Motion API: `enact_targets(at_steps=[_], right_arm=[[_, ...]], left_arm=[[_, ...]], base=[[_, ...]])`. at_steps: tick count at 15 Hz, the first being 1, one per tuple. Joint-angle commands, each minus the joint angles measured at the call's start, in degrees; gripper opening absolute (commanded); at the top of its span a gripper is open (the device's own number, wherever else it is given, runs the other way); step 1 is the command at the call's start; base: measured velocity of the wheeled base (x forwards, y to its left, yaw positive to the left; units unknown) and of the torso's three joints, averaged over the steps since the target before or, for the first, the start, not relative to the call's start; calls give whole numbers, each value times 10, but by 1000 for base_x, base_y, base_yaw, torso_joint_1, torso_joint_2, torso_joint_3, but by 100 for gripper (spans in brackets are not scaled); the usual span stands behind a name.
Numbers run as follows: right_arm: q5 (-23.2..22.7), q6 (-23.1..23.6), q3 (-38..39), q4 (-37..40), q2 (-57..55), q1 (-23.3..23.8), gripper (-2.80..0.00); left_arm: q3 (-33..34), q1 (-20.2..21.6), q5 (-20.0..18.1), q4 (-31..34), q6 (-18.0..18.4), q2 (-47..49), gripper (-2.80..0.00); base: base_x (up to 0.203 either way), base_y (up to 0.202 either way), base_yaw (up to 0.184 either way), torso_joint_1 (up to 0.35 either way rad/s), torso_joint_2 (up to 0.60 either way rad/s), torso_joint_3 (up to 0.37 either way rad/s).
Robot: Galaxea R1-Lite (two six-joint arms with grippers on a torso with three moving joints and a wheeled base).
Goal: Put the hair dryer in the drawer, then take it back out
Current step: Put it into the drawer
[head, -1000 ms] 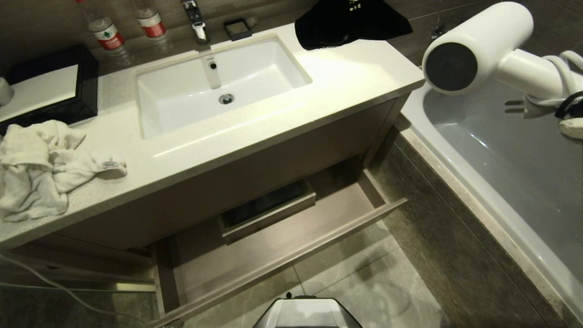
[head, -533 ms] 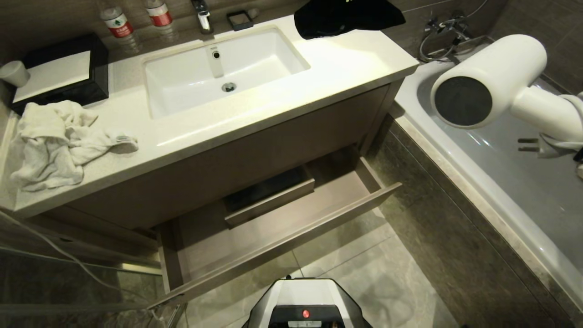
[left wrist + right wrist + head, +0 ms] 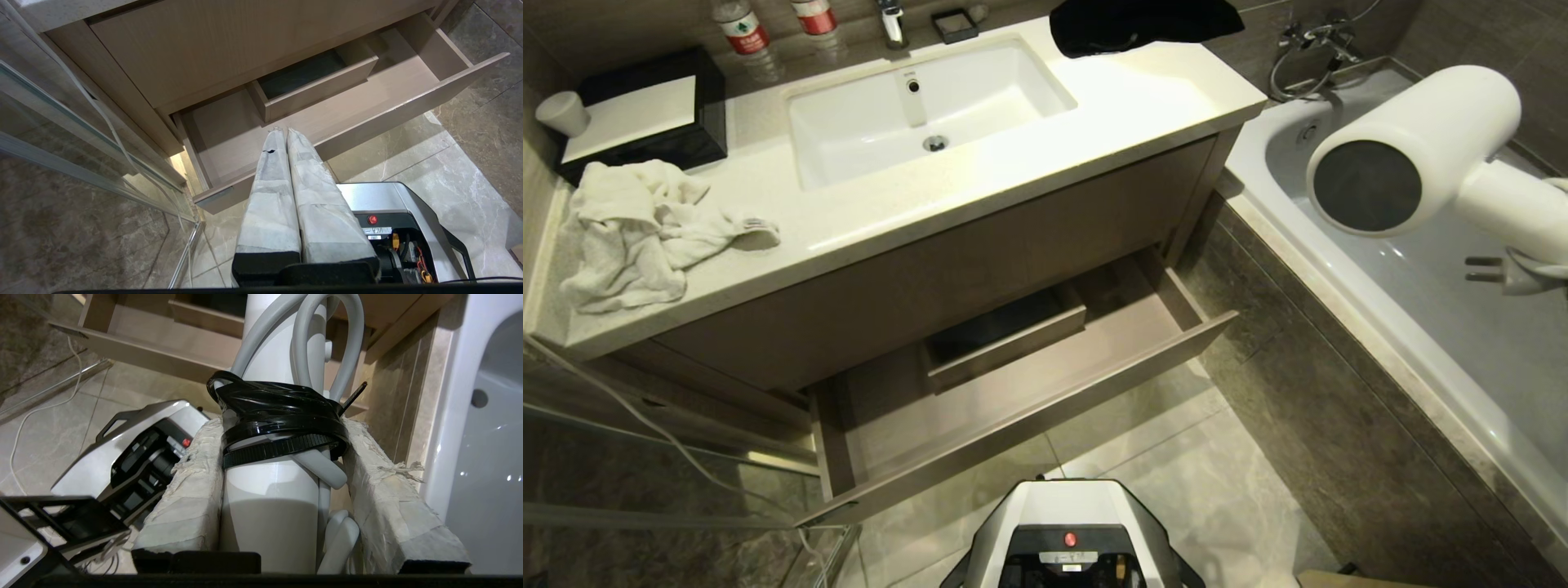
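Head view: bathtub point(image 3: 1462, 343) filling the 3 o'clock side, white and glossy. Vanity bench point(image 3: 980, 196) stretching from 9 to 1 o'clock, sink point(image 3: 923, 106) sunk in its middle, black cloth point(image 3: 1143, 20) at 12 o'clock, crumpled white towel point(image 3: 637, 233) at 9 o'clock, black tray point(image 3: 645, 114) behind the towel. Below the bench, the drawer point(image 3: 1029, 425) pulled wide open toward 6 o'clock, floor of it bare, boxed cut-out point(image 3: 1005, 343) at its back; likely left open to take the load from above.

Hair dryer point(image 3: 1421, 155) up in the air at 2 o'clock, over the tub edge and well apart from the drawer, grey round end facing the camera, plug point(image 3: 1499, 273) dangling under the handle. Held high and off to the side, probably to clear the bench corner before any descent.

Right wrist view: right end effector point(image 3: 282, 486) pinching the hair dryer's white handle between its two padded fingers point(image 3: 184, 498), just behind the black strap point(image 3: 282, 420) binding the coiled cord point(image 3: 327, 335); grip low on the handle, keeping the barrel free and forward.

Left wrist view: left end effector point(image 3: 286, 134) idle, pads pressed together, hanging above the drawer's front edge.

Judged: placing step not yet done.
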State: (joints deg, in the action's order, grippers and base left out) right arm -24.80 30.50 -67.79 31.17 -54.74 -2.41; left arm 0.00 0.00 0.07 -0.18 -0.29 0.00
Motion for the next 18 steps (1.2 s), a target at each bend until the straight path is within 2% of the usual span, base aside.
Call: enact_targets(at_steps=[1, 8, 18], right_arm=[[-2, 2, 4, 2, -3, 0, -280], [-2, 1, 19, -7, -2, 0, -280], [-2, 1, 29, -8, -2, 2, -280]], left_arm=[[0, 0, 0, 0, -1, 1, -280], [-1, 0, 0, 0, -1, 0, -280], [0, 0, 0, 0, -1, 0, -280]], base=[[0, 0, 0, -113, 205, 71], [0, 0, 0, -112, 206, 90], [0, 0, 0, -176, 314, 131]])
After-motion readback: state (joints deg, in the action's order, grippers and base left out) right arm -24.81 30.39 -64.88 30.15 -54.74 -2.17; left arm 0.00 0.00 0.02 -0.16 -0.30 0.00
